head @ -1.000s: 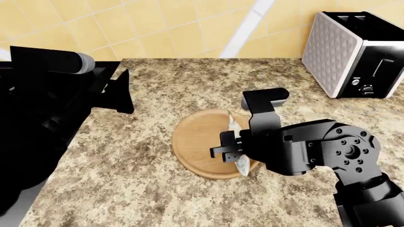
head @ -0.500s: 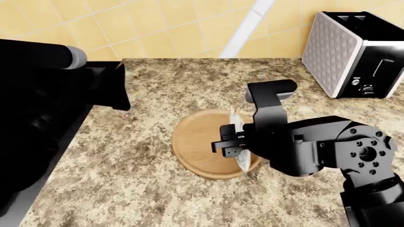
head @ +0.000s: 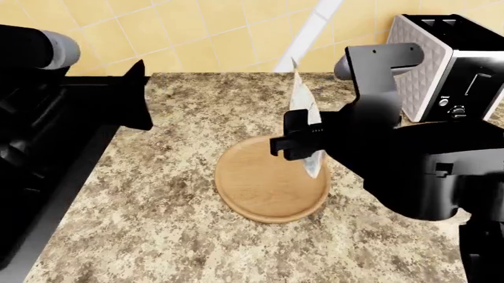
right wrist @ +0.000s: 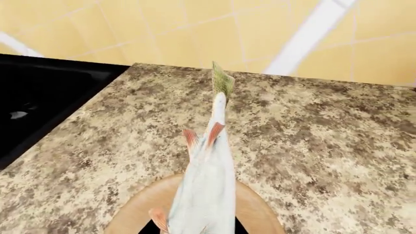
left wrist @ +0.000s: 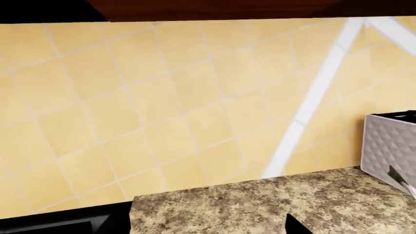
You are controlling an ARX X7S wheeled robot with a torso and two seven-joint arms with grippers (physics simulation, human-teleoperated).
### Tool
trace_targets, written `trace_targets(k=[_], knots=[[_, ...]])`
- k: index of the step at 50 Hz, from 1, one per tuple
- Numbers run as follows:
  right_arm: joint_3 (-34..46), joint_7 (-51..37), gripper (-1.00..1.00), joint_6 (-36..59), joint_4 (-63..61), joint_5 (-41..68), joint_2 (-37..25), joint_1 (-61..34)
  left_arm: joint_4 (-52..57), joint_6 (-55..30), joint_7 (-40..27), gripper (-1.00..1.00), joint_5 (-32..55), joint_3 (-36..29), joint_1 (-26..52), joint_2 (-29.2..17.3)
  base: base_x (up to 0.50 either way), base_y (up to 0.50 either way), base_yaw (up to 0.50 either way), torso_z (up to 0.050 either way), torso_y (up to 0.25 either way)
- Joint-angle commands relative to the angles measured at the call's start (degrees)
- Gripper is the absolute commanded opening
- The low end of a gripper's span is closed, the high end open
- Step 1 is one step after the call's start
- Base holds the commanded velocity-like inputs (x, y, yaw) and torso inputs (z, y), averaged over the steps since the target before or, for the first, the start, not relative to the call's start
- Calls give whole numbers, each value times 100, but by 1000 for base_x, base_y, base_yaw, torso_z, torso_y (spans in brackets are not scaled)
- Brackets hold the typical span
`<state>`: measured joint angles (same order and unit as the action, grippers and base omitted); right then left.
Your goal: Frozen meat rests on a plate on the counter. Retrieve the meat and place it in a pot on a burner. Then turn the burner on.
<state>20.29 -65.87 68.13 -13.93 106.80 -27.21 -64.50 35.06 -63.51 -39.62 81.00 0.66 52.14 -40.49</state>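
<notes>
**Meat clear of plate, in right gripper**

Head view: right gripper [head: 303,141] is clamping the frozen meat [head: 306,121] at mid-body, holding it edge-up above the plate [head: 264,188], apart from the wood. Upper tip is pointing toward the tiled wall [head: 197,29]; lower tip is hanging over the plate's far-right part. Plate is sitting bare on the counter [head: 173,194], well in from the front edge. Toaster [head: 445,65] is standing at far right, close behind the right arm. Counter's left edge is meeting a dark surface; left arm [head: 71,100] is filling that side. Open granite is lying between plate and left edge.

Left wrist view: looking at wall tiles and the counter's back edge [left wrist: 260,204]; toaster corner [left wrist: 390,146] is showing. Left gripper's spread: cannot tell.

Right wrist view: the meat [right wrist: 208,190] is running lengthwise away from the camera, tail fin over granite, plate rim [right wrist: 140,204] below. Black surface [right wrist: 46,97] is bordering the counter edge.
</notes>
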Motion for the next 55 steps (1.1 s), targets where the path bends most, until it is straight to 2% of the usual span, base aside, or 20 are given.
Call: trace_targets(k=[1,11,15,32,42,55], knots=[[-333,-380,-100,-182,-734,595,-259,-421,316,-230,-1125,100,1395,166,508,-301,0,0,0,0,0],[-463,-524,-100,-307,-1015,864,-357,-853,293,-183,-1541,100,1943,167,1020,-578,0,0,0,0,1],[-424,-596,-100,-320,-1061,1037,-401,-1015,333,-100,-1895,100,2357,135,1282,-751,-62,500,0,0,0],[-315,-601,-100,-357,-1103,1097,-447,-1079,356,-66,-1732,100,2224,213,1168,-783,-72,500,0,0,0],[-279,-535,-100,-362,-1094,1033,-460,-1074,377,1,-1948,100,2481,127,1287,-863,-142,500,0,0,0],[-218,-417,-100,-295,-1121,987,-516,-1121,395,-13,-1708,100,2181,177,1108,-803,-78,500,0,0,0]])
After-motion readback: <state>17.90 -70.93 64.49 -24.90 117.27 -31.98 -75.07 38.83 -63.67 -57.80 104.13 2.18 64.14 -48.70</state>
